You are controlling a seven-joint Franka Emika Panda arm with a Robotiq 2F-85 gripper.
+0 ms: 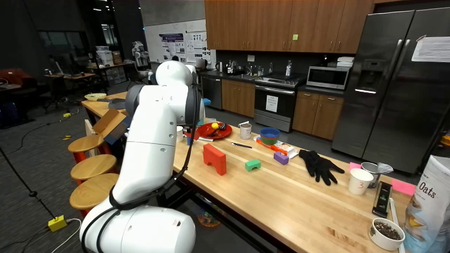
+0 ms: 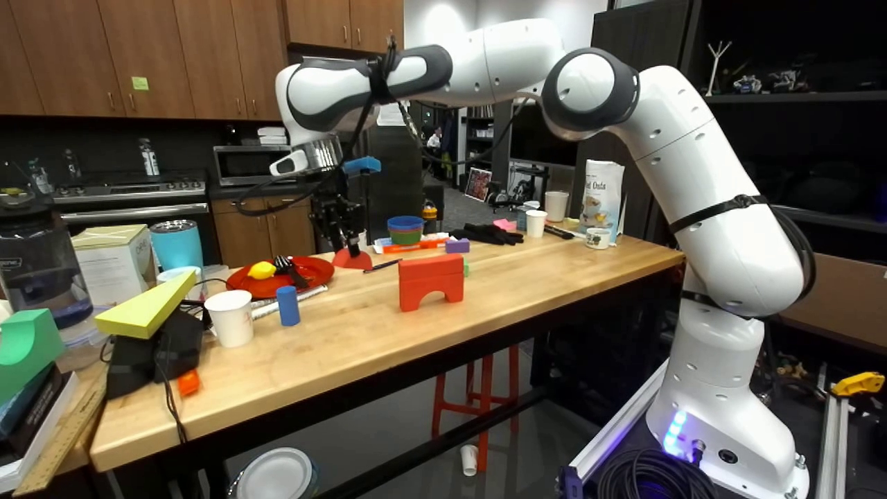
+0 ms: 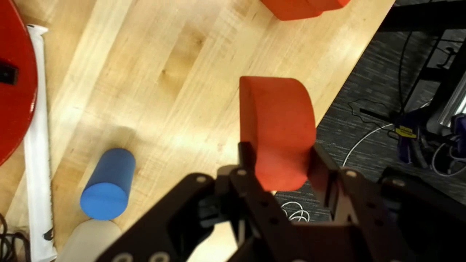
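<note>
My gripper (image 3: pixel 280 156) is shut on a red block with a rounded side (image 3: pixel 282 109), which sits between its two fingers. In an exterior view the gripper (image 2: pixel 346 251) holds this red block (image 2: pixel 353 260) above the wooden table, near the red plate (image 2: pixel 315 270). A standing red arch with a red bar on top (image 2: pixel 431 281) is nearby; its edge shows in the wrist view (image 3: pixel 295 9). A blue cylinder (image 3: pixel 109 193) stands on the table to the left of the gripper in the wrist view. The arm hides the gripper in an exterior view.
The plate holds a yellow lemon (image 2: pixel 262 270) and black utensils. A green arch block (image 1: pixel 252 164), a purple block (image 1: pixel 281 158), stacked bowls (image 1: pixel 269 135) and black gloves (image 1: pixel 320 166) lie along the table. A white cup (image 2: pixel 231 317) stands near the blue cylinder.
</note>
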